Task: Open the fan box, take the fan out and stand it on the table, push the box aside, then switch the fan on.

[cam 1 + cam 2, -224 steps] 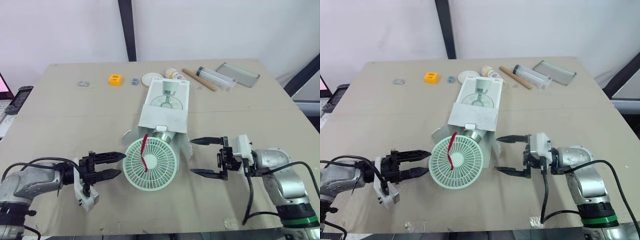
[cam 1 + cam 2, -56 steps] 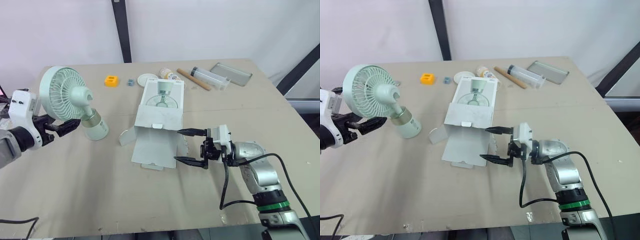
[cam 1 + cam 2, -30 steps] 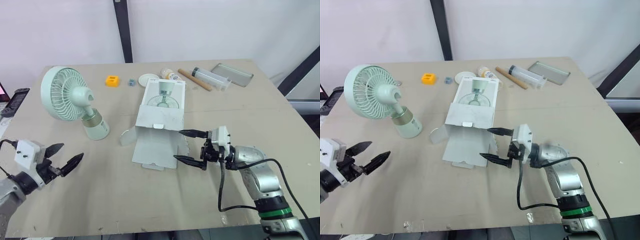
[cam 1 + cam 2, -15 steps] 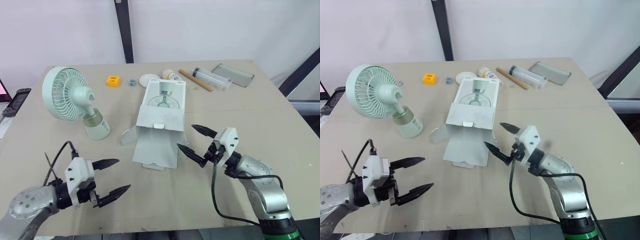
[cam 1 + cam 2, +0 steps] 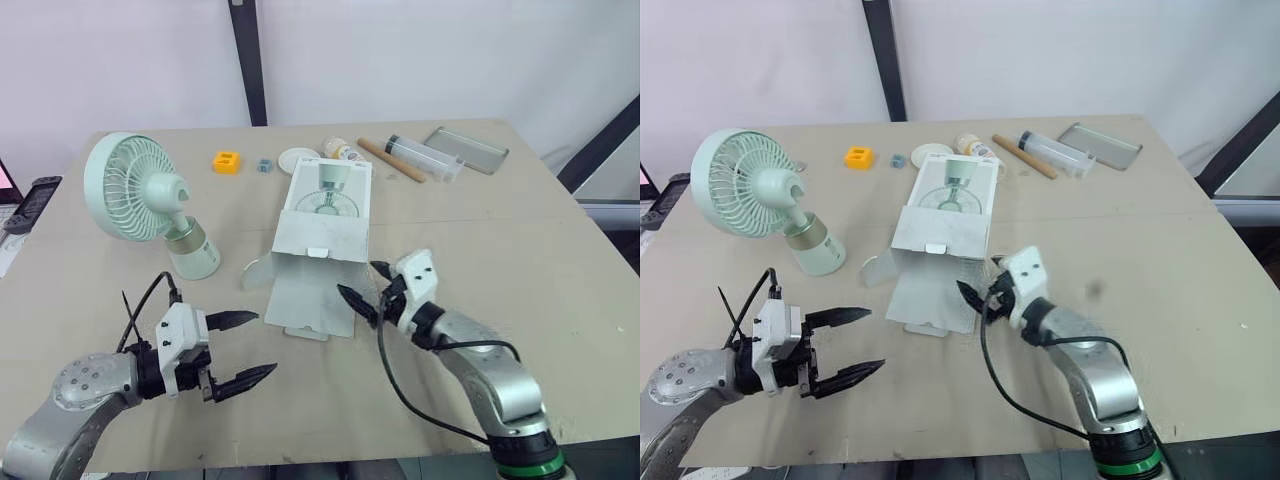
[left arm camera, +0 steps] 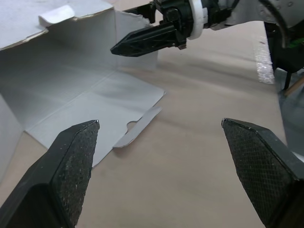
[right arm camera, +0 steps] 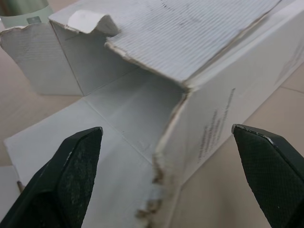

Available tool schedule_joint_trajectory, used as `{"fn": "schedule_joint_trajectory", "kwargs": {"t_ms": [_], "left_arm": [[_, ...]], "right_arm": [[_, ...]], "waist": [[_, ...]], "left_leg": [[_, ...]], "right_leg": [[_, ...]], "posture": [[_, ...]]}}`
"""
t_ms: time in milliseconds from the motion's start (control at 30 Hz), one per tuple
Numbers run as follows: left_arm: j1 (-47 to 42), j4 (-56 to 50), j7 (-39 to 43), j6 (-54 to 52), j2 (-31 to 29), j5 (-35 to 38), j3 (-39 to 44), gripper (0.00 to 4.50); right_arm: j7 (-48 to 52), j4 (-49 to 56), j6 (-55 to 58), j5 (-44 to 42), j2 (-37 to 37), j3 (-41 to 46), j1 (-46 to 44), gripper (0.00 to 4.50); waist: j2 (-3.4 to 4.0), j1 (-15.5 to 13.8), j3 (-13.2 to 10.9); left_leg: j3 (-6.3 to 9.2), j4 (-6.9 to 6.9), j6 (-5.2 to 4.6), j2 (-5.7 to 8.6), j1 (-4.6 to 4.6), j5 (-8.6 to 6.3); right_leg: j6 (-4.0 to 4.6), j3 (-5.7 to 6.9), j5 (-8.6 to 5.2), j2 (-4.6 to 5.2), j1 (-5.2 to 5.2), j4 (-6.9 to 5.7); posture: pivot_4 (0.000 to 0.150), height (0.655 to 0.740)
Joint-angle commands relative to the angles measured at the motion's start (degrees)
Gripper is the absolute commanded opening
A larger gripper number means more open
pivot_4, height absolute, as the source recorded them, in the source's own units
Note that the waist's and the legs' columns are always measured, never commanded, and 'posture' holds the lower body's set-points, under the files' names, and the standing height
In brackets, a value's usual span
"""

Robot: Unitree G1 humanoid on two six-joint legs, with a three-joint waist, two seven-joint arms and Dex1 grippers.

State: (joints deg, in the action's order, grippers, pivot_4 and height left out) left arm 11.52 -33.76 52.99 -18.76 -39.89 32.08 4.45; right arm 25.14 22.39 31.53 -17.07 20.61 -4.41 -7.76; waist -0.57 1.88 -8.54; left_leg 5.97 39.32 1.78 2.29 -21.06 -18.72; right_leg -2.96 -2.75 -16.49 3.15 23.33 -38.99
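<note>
— Is there any writing to read?
— Not much. The fan box (image 5: pixel 322 222) has a picture of a fan printed on its top face. In the right wrist view a block of small print runs along its side wall (image 7: pixel 216 128), too fine to read. I can make out no brand on the fan (image 5: pixel 150 205) either.
— Where is the fan?
— It stands upright on its round base on the table (image 5: pixel 560 260), on the robot's left, apart from the box, and neither gripper touches it.
— And the box?
— It lies flat mid-table with its near end open, the flaps spread on the tabletop and the inside bare.
— The grippers?
— The left gripper (image 5: pixel 266 343) has its fingers spread wide and grips nothing. It is low over bare table, nearer the robot than the fan, and points towards the front flap. The right gripper (image 5: pixel 357 278) is also spread wide and empty, at the right corner of the open end. The torn corner sits between its fingers (image 7: pixel 71 166), and I cannot tell whether they touch.
— Count the rest
— Along the far edge there is one of each: a yellow block (image 5: pixel 228 161), a small blue-grey piece (image 5: pixel 264 164), a white round lid (image 5: pixel 297 157), a small bottle (image 5: pixel 345 151) on its side, a wooden rod (image 5: pixel 397 160), a clear tube (image 5: pixel 428 157) and a metal tray (image 5: pixel 472 149). One dark handset (image 5: pixel 35 197) lies past the left edge
</note>
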Motion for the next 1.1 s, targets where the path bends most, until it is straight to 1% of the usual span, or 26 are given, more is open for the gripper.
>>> {"fn": "schedule_joint_trajectory", "kwargs": {"t_ms": [33,300,333,367,467,533,567,600,667,700,900,1100], "left_arm": [[-0.35,-0.63,-0.46,1.29,0.64,-0.68,-0.43,4.39],[-1.48,-0.36,-1.53,1.07,1.79,-1.03,-1.64,4.39],[-1.8,-0.09,-1.56,1.12,1.88,-1.07,-1.84,4.46],[-2.1,0.15,-1.61,1.17,1.99,-1.19,-2.08,4.46],[-2.7,0.65,-1.55,1.31,2.29,-1.46,-2.62,4.5],[-3.02,0.75,-1.56,1.29,2.6,-1.75,-3.02,4.5],[-3.18,0.83,-1.53,1.29,2.77,-1.88,-3.21,4.5],[-3.32,0.96,-1.5,1.33,2.92,-2.03,-3.37,4.5],[-3.66,1.33,-1.47,1.46,3.21,-2.33,-3.75,4.5],[-3.79,1.47,-1.48,1.54,3.35,-2.48,-3.96,4.5],[-5.02,2.95,-1.09,2.48,3.99,-3.37,-5.06,4.5],[-5.9,4.16,-1.25,3.53,4.78,-4.2,-6.17,4.5]], "right_arm": [[-3.47,1.81,1.78,1.45,-2.2,-1.22,-2.03,4.5],[-9.23,1.04,6.4,4.81,-5.01,-1.77,-5.13,4.5],[-10.02,0.63,6.71,5.29,-5.27,-1.53,-5.6,4.24],[-10.69,0.25,6.98,6.01,-5.19,-1.43,-6.02,4.24],[-12.13,-0.44,7.3,7.48,-4.95,-0.99,-6.63,3.1],[-12.23,-0.55,7.01,8.14,-4.4,-0.78,-6.63,2.08],[-12.29,-0.46,6.92,8.38,-4.21,-0.56,-6.49,1.72],[-12.34,-0.36,6.89,8.48,-4.13,-0.34,-6.34,1.13],[-12.39,-0.14,6.95,8.75,-3.96,-0.05,-6.13,0.17],[-12.36,-0.05,6.94,8.85,-3.9,0.06,-6.02,0.03],[-11.63,1.45,7.34,9.21,-3.47,0.58,-5.02,0.03],[-8.35,3.83,6.94,7.62,-1.0,2.02,-3.1,0.03]], "waist": [[0.0,0.0,0.0],[0.0,0.12,0.0],[0.0,0.12,0.0],[0.0,0.13,0.0],[0.0,0.13,0.0],[0.0,0.15,0.0],[0.0,0.17,0.0],[0.0,0.2,0.0],[0.0,0.24,0.0],[0.0,0.25,0.0],[0.0,0.27,0.0],[0.0,0.27,0.0]], "left_leg": [[0.0,0.0,0.0,0.02,0.0,0.0],[0.01,0.0,0.03,0.01,0.01,0.02],[0.01,0.0,0.03,0.02,0.0,0.02],[0.01,0.0,0.03,0.02,0.0,0.02],[0.0,0.0,0.02,0.01,0.0,0.01],[0.0,0.0,0.01,0.01,0.01,0.01],[0.0,0.0,0.01,0.01,0.01,0.01],[0.0,0.0,0.01,0.01,0.01,0.01],[0.0,0.0,0.02,0.01,0.0,0.01],[0.0,0.0,0.02,0.01,0.0,0.01],[0.0,0.0,0.0,0.01,0.0,0.01],[0.0,0.0,0.0,0.01,0.0,0.01]], "right_leg": [[0.0,0.01,0.0,0.0,-0.01,0.0],[0.0,0.01,0.0,0.0,0.0,-0.01],[0.0,0.02,0.0,0.0,0.01,-0.01],[0.0,0.01,0.0,0.0,0.02,-0.01],[0.0,0.0,0.0,-0.04,0.02,-0.01],[0.0,0.0,0.0,-0.08,0.01,-0.01],[0.0,0.0,0.0,-0.09,0.01,-0.02],[0.0,0.0,0.0,-0.09,0.01,-0.01],[0.0,0.0,0.0,-0.08,0.01,-0.01],[0.0,0.0,0.0,-0.08,0.01,-0.01],[0.0,-0.01,0.0,-0.09,0.01,-0.01],[0.0,0.0,0.0,-0.08,0.01,-0.01]], "posture": [[0.15,0.74],[0.15,0.74],[0.15,0.74],[0.15,0.74],[0.15,0.74],[0.15,0.74],[0.15,0.74],[0.15,0.74],[0.15,0.74],[0.15,0.74],[0.15,0.74],[0.15,0.74]]}}
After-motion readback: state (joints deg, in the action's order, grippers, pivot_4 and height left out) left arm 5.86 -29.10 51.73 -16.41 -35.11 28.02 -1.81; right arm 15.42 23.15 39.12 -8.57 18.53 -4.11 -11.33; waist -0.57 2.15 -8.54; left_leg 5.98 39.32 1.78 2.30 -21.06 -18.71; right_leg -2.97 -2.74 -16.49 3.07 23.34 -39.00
